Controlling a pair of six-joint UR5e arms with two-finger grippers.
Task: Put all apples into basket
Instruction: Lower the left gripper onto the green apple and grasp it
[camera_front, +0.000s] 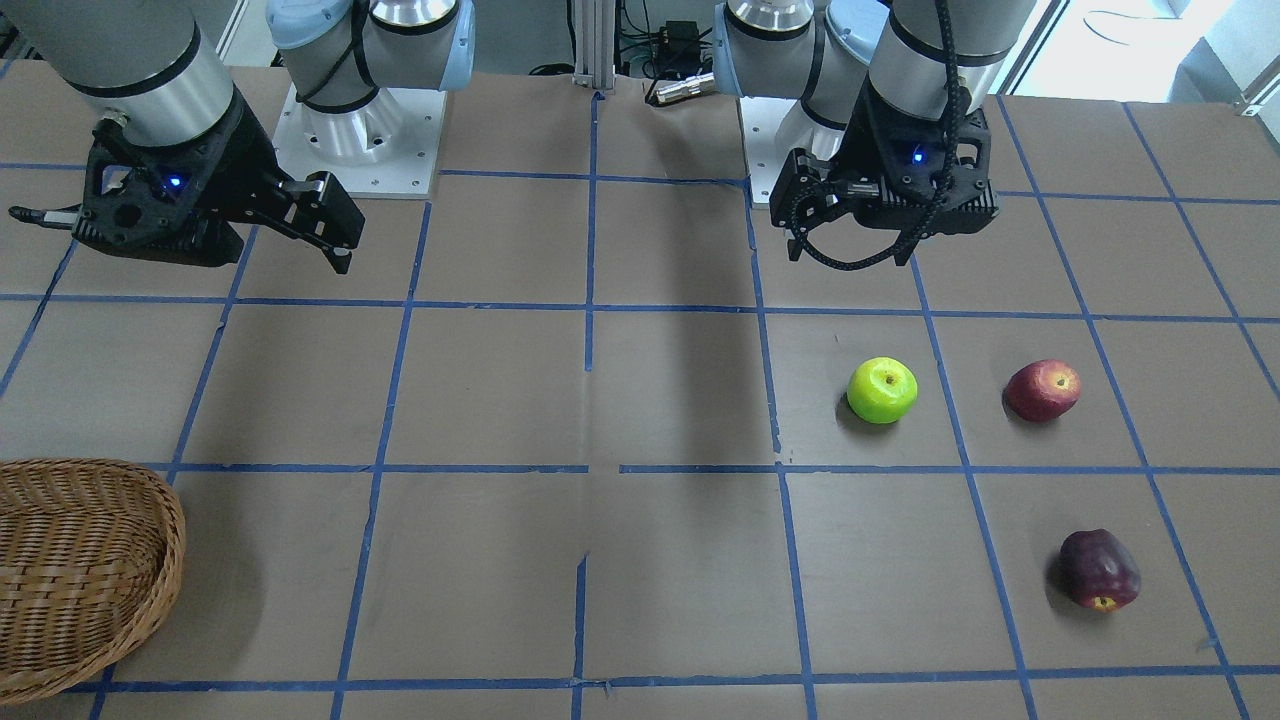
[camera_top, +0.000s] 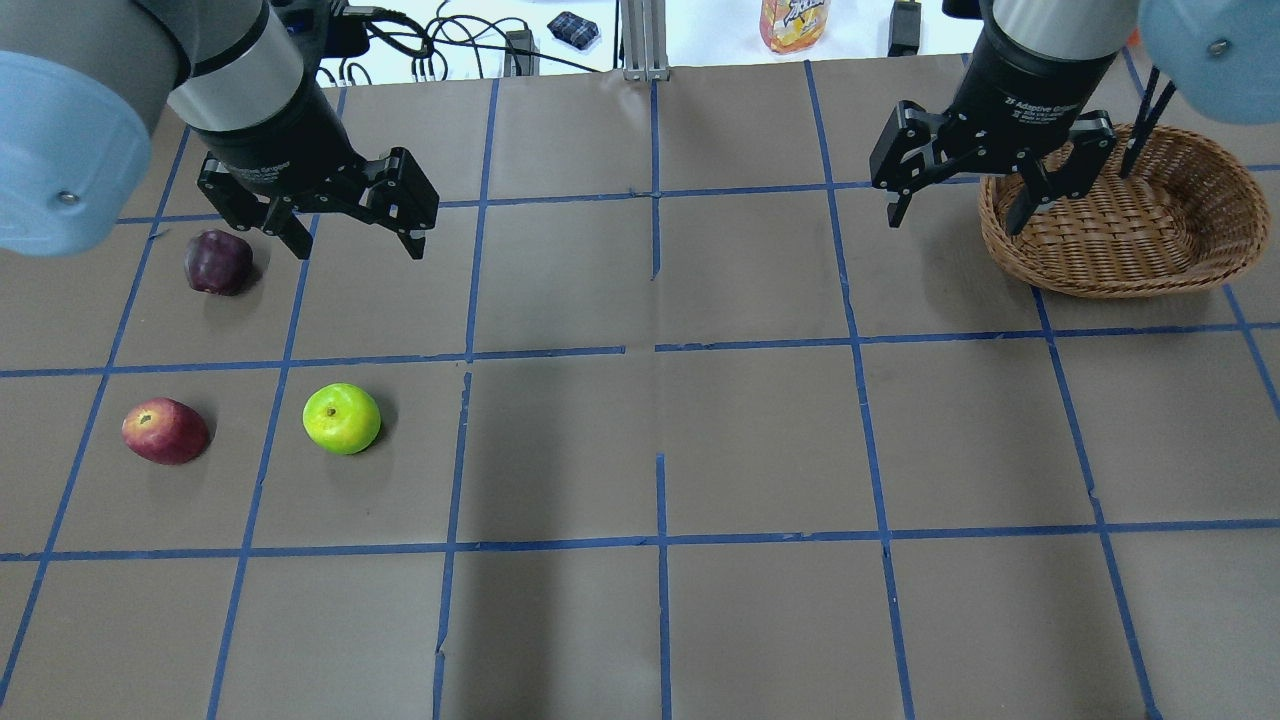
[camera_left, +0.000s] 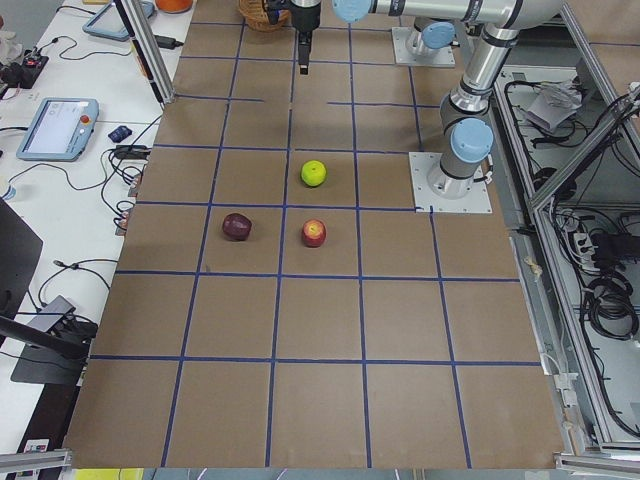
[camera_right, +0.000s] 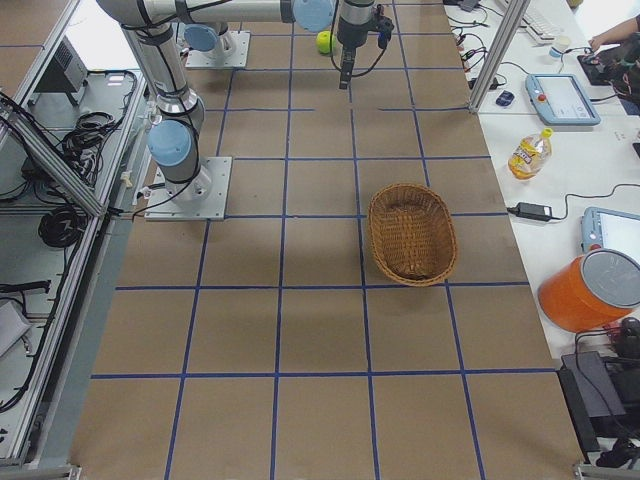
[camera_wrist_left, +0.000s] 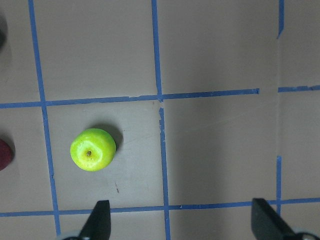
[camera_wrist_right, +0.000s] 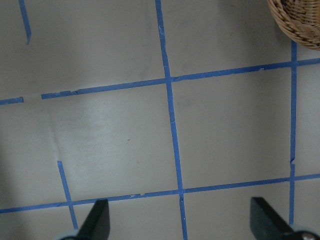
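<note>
Three apples lie on the robot's left half of the table: a lime green apple (camera_top: 342, 418) (camera_front: 882, 390) (camera_wrist_left: 93, 149), a red apple (camera_top: 165, 431) (camera_front: 1043, 390) and a dark maroon apple (camera_top: 218, 262) (camera_front: 1099, 570). The wicker basket (camera_top: 1130, 275) (camera_front: 170, 540) (camera_right: 372, 235) stands empty on the robot's right side. My left gripper (camera_top: 358, 245) (camera_wrist_left: 180, 225) is open and empty. It hangs above the table nearest the green apple, apart from all three apples. My right gripper (camera_top: 955, 220) (camera_wrist_right: 180, 225) is open and empty, above the table away from the basket.
Blue tape lines divide the brown table into squares. The two arm bases (camera_front: 355, 140) are bolted at the robot's edge. A drink bottle (camera_right: 527, 153), tablets, cables and an orange container (camera_right: 590, 290) sit on the side bench beyond the far edge.
</note>
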